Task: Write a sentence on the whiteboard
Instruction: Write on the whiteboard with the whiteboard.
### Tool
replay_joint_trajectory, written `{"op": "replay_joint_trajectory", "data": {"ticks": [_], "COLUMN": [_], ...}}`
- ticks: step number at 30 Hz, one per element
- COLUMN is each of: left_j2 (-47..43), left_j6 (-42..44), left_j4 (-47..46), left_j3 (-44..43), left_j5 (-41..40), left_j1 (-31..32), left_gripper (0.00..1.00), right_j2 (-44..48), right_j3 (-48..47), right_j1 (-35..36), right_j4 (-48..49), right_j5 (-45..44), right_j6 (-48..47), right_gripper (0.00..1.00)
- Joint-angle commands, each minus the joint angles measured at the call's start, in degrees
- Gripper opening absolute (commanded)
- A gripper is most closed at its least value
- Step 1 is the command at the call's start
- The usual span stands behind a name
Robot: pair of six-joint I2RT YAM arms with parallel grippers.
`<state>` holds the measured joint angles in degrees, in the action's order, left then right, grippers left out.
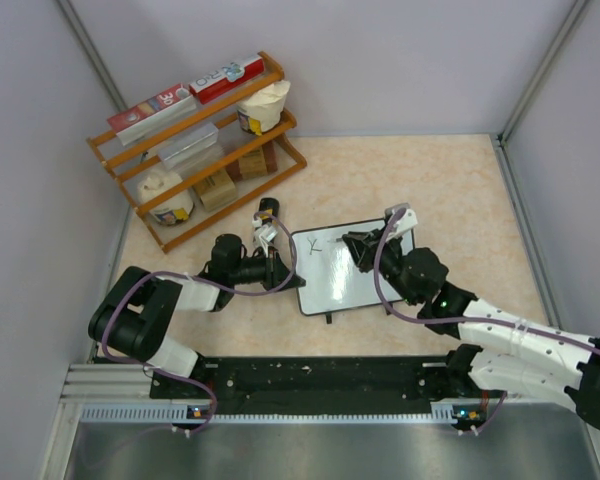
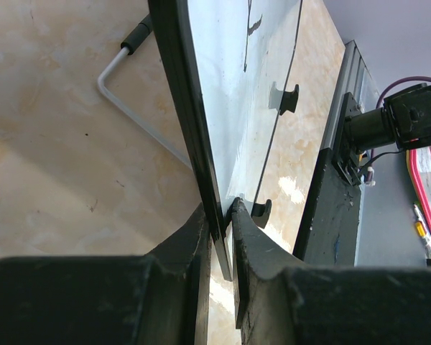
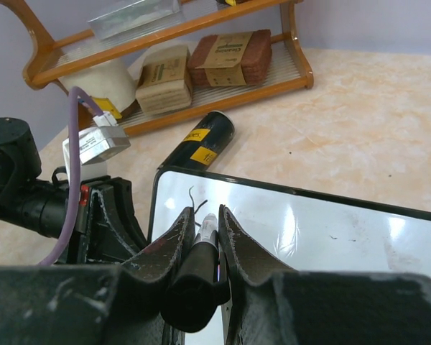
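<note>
On the tabletop point(image 1: 430, 180) the whiteboard point(image 1: 350, 280) sits mid-surface, light, stiff and probably slick-faced, so best held by its frame, where the left claw point(image 2: 220, 219) is clenched on its edge, while the right claw point(image 3: 205, 214) grips a black marker point(image 3: 197, 269) beside the sentence point(image 1: 315, 243), so far a few strokes.

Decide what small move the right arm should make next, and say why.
Probably move the marker slightly leftward along the whiteboard: only one small mark is written, the right gripper holds the marker, the left gripper clamps the board's edge.
</note>
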<state>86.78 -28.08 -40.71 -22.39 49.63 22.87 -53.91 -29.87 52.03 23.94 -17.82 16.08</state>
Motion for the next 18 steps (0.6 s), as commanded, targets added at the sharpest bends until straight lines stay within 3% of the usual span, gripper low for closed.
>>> {"op": "replay_joint_trajectory", "data": {"ticks": [1,18], "left_j2": [1.11,1.2], "left_j6": [3.73,3.82], "left_j4": [3.44,3.53], "left_j3": [0.33,0.33], "left_j5": [-1.73,-1.81], "left_j1": [1.12,1.21], "left_gripper": [0.0,0.0], "right_j2": [-0.22,-5.42], "right_j3": [-0.45,-2.74], "right_j1": [0.62,0.7], "right_j4": [1.1,5.06], "right_j5": [-1.69,-0.9], "right_j6": [-1.92,-1.49], "right_gripper": [0.0,0.0]}}
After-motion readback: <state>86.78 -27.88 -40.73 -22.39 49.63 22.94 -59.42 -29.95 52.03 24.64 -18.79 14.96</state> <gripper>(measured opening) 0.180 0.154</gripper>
